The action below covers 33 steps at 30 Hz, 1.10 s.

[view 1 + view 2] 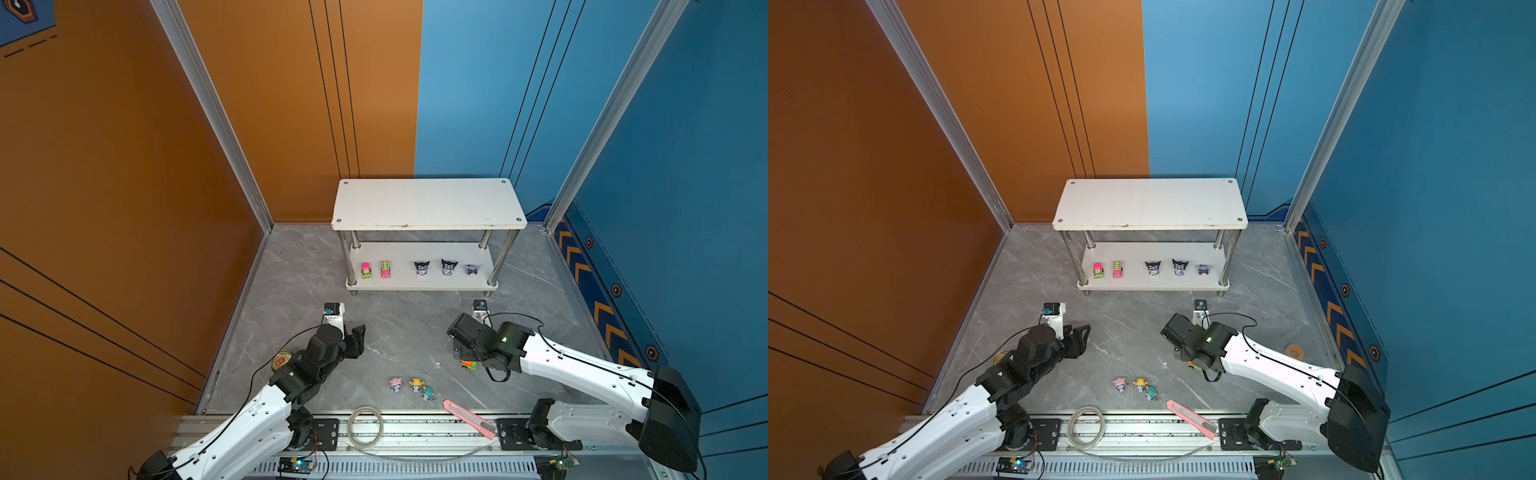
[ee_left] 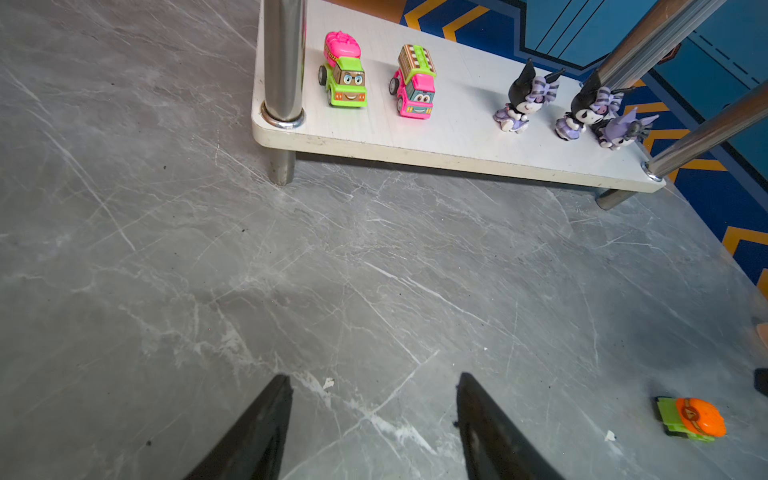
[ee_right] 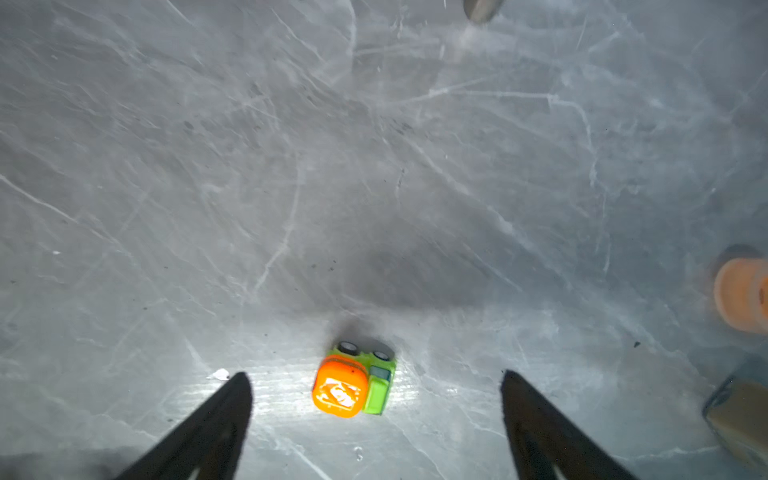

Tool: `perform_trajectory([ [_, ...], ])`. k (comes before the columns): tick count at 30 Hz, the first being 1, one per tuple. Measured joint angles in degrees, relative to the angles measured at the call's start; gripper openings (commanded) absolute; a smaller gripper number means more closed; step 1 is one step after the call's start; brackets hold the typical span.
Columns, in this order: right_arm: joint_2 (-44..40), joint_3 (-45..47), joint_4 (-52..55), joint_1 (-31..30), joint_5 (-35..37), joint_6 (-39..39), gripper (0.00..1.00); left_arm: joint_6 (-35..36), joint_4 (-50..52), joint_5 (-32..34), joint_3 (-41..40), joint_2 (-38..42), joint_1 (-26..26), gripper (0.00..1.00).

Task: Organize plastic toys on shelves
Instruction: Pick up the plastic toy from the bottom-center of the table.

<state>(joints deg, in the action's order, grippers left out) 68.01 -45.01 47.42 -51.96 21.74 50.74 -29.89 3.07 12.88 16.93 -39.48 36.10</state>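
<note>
The orange truck (image 3: 353, 388) lies on the floor in front of the shelves' (image 1: 424, 205) right end. Its long axis runs parallel to their front edge, with the cab toward that end and the wheels on the shelf-facing side. The right gripper (image 3: 375, 372) hangs over it, fingers (image 3: 208, 428) wide and clear of it; the left gripper (image 2: 374, 375), before the shelves' left end, is parted and empty.

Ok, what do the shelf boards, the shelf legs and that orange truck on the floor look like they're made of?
Shelf boards: probably laminated wood board, matte white; faint grain, chipped front edge.
Legs: metal tube, polished like chrome; mirror-like reflections.
Orange truck: moulded plastic, glossy; bright highlight on its orange top.
</note>
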Motion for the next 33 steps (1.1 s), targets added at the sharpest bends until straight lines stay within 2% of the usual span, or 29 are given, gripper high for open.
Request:
perform_trajectory([
  [7,0.35,6.14,-6.71,5.95,-7.23,-4.11,1.0,0.0,-0.33,0.15,0.0,-1.14,0.04,0.66],
  [12,4.37,6.95,-13.9,6.78,-12.59,-7.1,1.0,0.0,-0.48,0.17,0.0,-2.36,0.11,0.66],
  [16,7.48,8.46,-19.54,6.73,-16.92,-8.24,0.96,0.02,-1.01,0.2,0.0,-3.43,0.35,0.66],
  [21,6.82,10.56,-21.97,5.03,-18.1,-8.02,0.93,0.02,-1.79,0.24,0.0,-4.55,0.35,0.66],
  [27,2.47,13.11,-21.92,0.09,-17.99,-4.92,0.84,0.02,-2.49,0.24,0.0,-5.49,0.37,0.66],
  [33,6.64,10.88,-20.76,-6.36,-14.86,-1.53,0.81,0.02,-2.67,0.26,0.02,-5.73,0.52,0.67],
])
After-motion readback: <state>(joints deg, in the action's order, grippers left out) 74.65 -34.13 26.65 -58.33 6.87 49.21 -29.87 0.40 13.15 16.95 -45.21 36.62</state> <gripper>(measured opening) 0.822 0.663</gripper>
